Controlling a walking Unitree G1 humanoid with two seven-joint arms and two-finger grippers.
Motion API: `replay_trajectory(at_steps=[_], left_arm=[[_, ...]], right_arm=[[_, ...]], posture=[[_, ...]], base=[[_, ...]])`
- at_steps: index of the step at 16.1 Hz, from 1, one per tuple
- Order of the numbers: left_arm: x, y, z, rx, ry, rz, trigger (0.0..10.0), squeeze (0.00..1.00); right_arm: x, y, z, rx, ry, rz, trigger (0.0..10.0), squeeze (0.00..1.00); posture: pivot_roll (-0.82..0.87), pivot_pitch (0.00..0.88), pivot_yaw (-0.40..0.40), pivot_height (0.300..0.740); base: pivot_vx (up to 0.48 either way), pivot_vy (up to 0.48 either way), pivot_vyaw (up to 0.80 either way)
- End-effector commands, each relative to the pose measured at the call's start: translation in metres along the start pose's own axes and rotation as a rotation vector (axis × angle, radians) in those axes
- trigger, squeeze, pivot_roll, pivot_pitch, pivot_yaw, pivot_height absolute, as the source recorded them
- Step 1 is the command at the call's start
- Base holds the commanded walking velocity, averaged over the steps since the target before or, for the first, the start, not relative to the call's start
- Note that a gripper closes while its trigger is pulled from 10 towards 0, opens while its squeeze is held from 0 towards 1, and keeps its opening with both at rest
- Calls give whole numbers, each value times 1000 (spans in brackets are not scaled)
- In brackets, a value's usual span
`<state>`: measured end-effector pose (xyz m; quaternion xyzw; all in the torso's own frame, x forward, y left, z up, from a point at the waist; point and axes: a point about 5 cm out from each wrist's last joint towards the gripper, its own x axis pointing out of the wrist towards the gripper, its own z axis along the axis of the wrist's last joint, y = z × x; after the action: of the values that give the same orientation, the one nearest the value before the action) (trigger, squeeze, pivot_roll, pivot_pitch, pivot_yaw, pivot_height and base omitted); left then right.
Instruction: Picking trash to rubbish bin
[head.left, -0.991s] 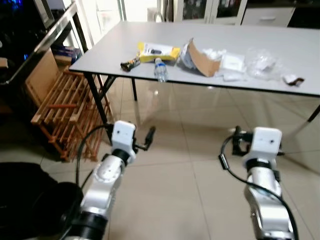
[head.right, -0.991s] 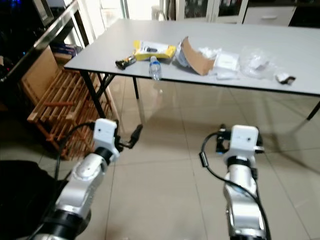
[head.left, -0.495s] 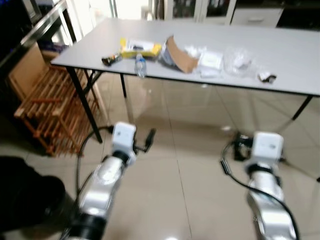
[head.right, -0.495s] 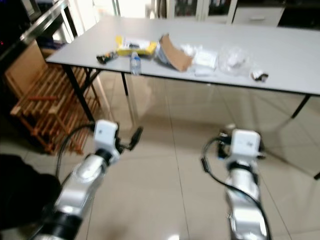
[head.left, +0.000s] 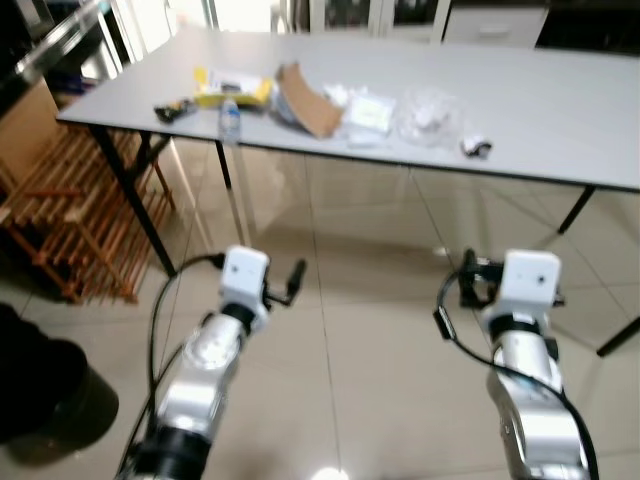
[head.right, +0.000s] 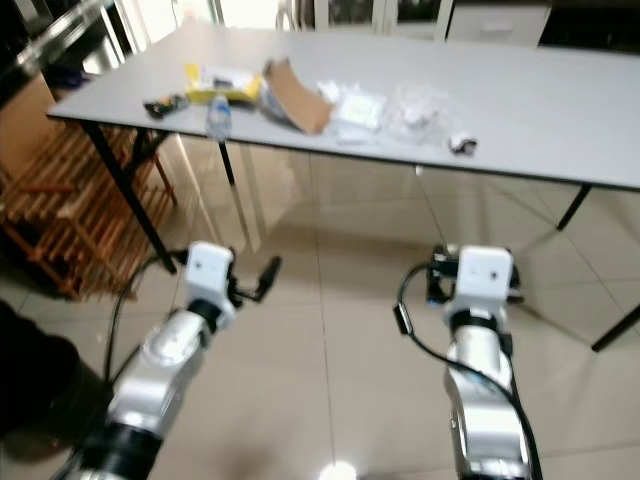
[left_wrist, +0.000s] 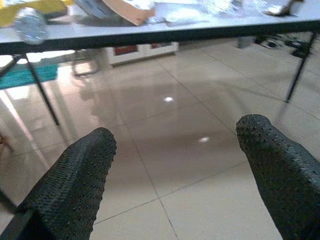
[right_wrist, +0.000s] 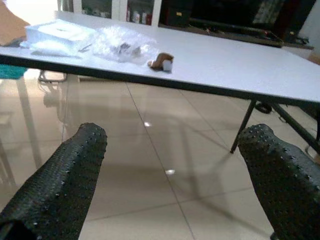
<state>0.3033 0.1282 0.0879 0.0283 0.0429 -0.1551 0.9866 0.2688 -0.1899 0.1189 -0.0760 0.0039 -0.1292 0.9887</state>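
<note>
Trash is lying in a bunch on the grey worktop (head.left: 560, 100) ahead of us. We are seeing a small dark wrapper (head.left: 172, 108), a yellow packet (head.left: 228, 87), a bottle (head.left: 230, 118) lying on its side at the near edge, a brown card piece (head.left: 305, 98), a white pack (head.left: 367, 112), a clear bag (head.left: 428, 112) and a small brown scrap (head.left: 474, 146). All of it is sitting toward the left part of the worktop, near the front edge, so we think it is going to be easy to reach from this side.

We are standing back from the worktop, over the shiny tile floor (head.left: 350, 340). Both arms are reaching forward at about the same height. Our left gripper (left_wrist: 175, 165) is pointing under the worktop edge, with its fingers (left_wrist: 75, 185) spread wide and grasping nothing. Our right gripper (right_wrist: 170, 175) is pointing toward the scrap and the clear bag, and its fingers (right_wrist: 65, 175) are also released and wide apart. We think they are being held ready like this so they can close on a piece as soon as we are near enough.

A wooden rack (head.left: 60, 215) is leaning by the left legs of the worktop. Something round and dark (head.left: 55, 410) is sitting on the floor at our left. It may be the bin, but we cannot tell for sure.

We are judging that no trash is picked yet, and getting closer comes first.
</note>
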Motion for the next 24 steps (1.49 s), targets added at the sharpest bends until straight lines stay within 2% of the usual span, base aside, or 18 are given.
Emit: replay_trajectory(at_steps=[1,7,17,24], left_arm=[[2,-2,2,2,-4,2,10000,0],[4,1,4,9,-13,12,10000,0],[8,1,13,-18,-59,10,10000,0],[9,-2,13,1,-60,-9,10000,0]], right_arm=[[1,-5,3,-12,-7,-14,10000,0],[1,-4,9,-15,-41,-9,10000,0],[5,-1,11,-21,-56,-1,10000,0],[6,-1,11,-23,-59,-10,10000,0]], posture=[[-110,54,48,740],[-109,48,48,740],[-101,40,41,740],[-104,36,44,740]], base=[[0,-469,0],[0,-429,0],[0,0,0],[296,0,0]])
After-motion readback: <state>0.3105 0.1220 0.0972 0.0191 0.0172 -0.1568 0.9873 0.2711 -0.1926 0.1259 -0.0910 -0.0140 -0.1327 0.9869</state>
